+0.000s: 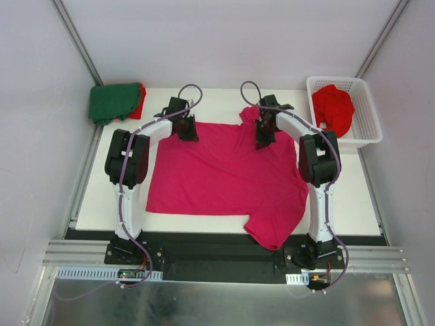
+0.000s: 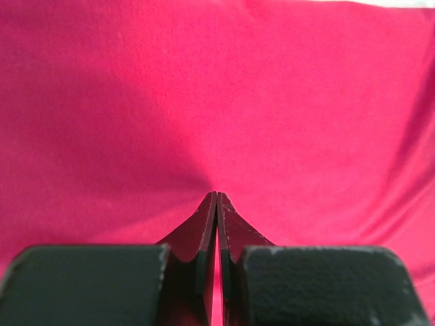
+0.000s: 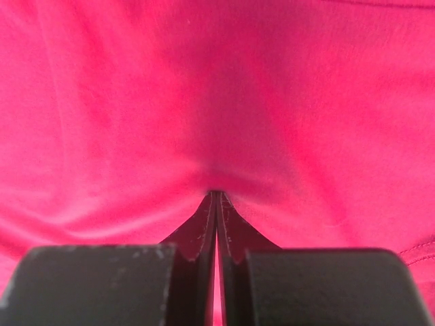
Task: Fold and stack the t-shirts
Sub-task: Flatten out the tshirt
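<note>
Pinching magenta t-shirt (image 1: pixel 224 176) near far edge: left pincer (image 1: pixel 189 134), right pincer (image 1: pixel 262 142).

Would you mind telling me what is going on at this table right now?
Two robot arms are folding shirts. A pink shirt lies spread on the table; the left gripper and right gripper are both shut at its far edge, apparently pinching the cloth. A folded green shirt sits on a red one in the far left corner, and another red shirt waits in the basket.
</note>
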`<state>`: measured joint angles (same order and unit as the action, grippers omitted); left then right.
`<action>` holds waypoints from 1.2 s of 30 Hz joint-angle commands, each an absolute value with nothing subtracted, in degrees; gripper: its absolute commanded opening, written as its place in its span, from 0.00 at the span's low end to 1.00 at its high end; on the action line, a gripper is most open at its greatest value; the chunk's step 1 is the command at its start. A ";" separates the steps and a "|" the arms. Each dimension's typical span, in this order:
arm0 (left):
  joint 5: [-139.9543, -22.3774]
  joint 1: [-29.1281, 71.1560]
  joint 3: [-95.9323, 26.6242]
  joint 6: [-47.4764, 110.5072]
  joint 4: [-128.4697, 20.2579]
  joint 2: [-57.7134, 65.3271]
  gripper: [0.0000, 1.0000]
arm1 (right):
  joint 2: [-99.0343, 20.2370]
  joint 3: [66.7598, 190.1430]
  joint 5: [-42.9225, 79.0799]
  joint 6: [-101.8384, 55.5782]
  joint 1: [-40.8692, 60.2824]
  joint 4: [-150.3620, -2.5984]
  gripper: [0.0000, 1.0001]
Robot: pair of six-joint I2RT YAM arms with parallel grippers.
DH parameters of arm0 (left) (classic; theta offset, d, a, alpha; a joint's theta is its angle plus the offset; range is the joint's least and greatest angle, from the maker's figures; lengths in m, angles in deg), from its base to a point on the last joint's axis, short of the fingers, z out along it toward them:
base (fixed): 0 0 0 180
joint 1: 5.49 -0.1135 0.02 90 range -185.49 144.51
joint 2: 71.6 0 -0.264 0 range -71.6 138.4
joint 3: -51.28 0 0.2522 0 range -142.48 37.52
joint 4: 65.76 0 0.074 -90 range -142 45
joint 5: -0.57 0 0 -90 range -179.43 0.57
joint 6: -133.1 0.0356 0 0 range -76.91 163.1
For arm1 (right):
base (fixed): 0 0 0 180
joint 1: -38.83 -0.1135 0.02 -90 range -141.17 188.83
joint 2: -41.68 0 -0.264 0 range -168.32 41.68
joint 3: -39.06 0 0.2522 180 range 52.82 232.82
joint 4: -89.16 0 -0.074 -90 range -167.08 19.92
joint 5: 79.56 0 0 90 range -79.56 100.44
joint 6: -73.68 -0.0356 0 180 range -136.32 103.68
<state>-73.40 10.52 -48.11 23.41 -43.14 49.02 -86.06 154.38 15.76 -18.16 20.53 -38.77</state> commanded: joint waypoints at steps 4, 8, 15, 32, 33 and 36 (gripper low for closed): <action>-72.11 8.84 -55.03 24.29 -38.03 53.99 0.00 | -88.57 158.28 16.15 -17.63 21.78 -37.00 0.01; -72.03 7.88 -57.31 23.85 -36.80 56.10 0.00 | -89.01 159.16 16.59 -17.46 22.31 -36.74 0.01; -71.76 6.47 -61.96 24.02 -34.69 58.56 0.00 | -89.97 161.00 17.03 -17.28 23.54 -36.12 0.01; -71.23 5.50 -69.18 25.07 -31.52 62.87 0.00 | -96.57 173.84 18.96 -16.75 27.93 -30.76 0.01; -71.06 5.59 -69.18 25.16 -31.52 62.87 0.00 | -96.66 173.76 19.05 -16.67 28.02 -30.84 0.01; -71.23 5.50 -69.01 26.04 -31.52 61.91 0.00 | -92.91 169.12 19.66 -16.67 28.11 -33.73 0.01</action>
<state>-70.38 6.39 -67.63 23.43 -33.48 61.70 -95.98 171.45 19.85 -17.73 27.37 -32.70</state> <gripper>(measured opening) 0.003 0.016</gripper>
